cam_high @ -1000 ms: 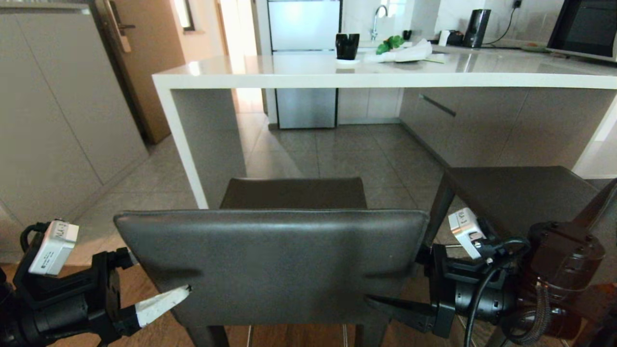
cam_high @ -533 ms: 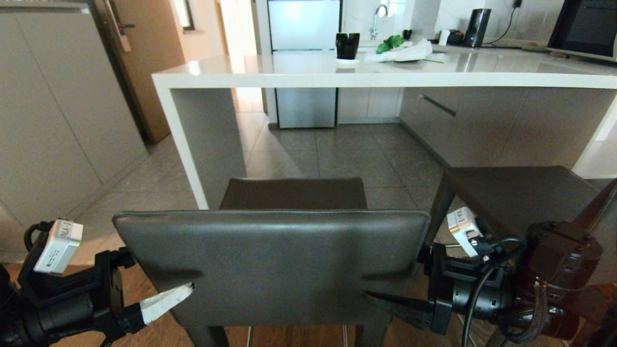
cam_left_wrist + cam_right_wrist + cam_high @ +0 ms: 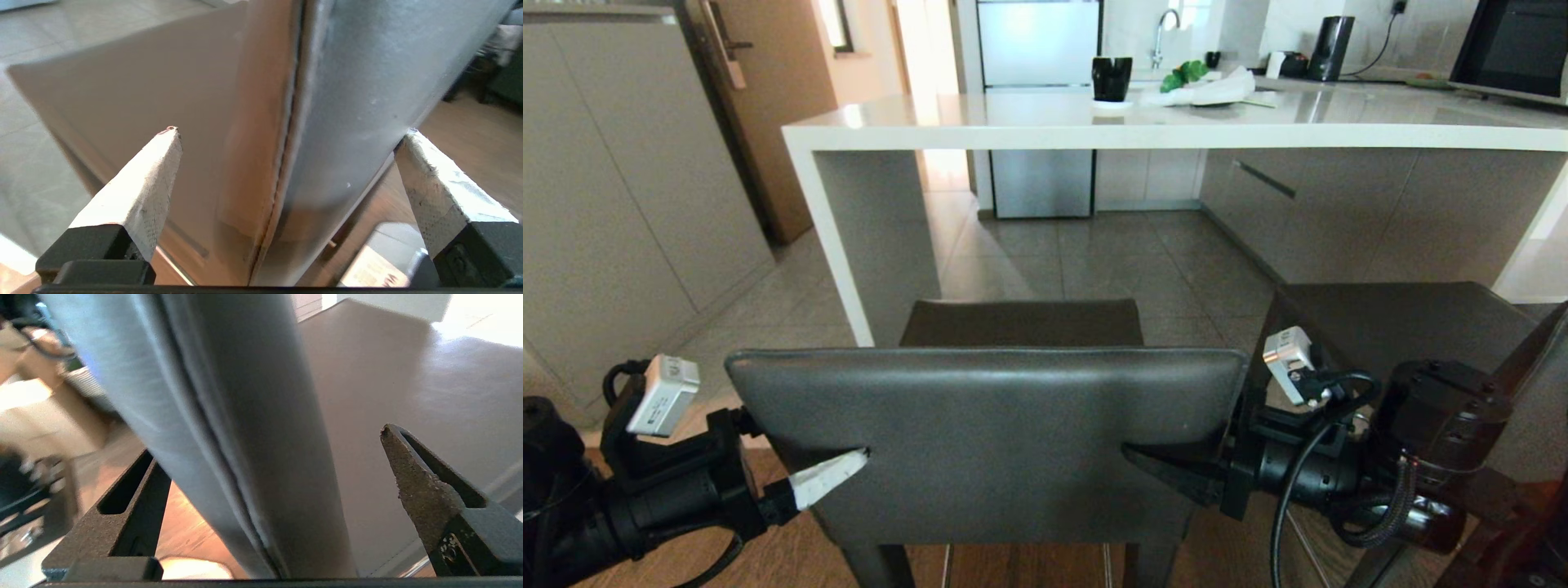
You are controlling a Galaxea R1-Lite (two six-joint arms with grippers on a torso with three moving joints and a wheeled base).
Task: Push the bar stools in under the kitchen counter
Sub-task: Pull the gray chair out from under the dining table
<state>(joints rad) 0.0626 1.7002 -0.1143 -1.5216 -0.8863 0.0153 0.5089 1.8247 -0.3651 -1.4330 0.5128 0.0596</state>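
Left pincer (image 3: 829, 478) and right pincer (image 3: 1156, 474), both spread wide, pointing inward.

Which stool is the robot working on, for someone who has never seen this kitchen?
Facing the white kitchen counter, two dark grey bar stools stand before it. It is the left stool, by the counter's side panel; unlike its neighbour, both open grippers straddle its backrest edges.

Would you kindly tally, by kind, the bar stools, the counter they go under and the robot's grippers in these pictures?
Bar stools: 2, the near stool and the second stool to its right
Kitchen counter: 1
Grippers: 2, the left gripper and the right gripper, each straddling a side edge of the near stool's backrest, jaws open
Total: 5
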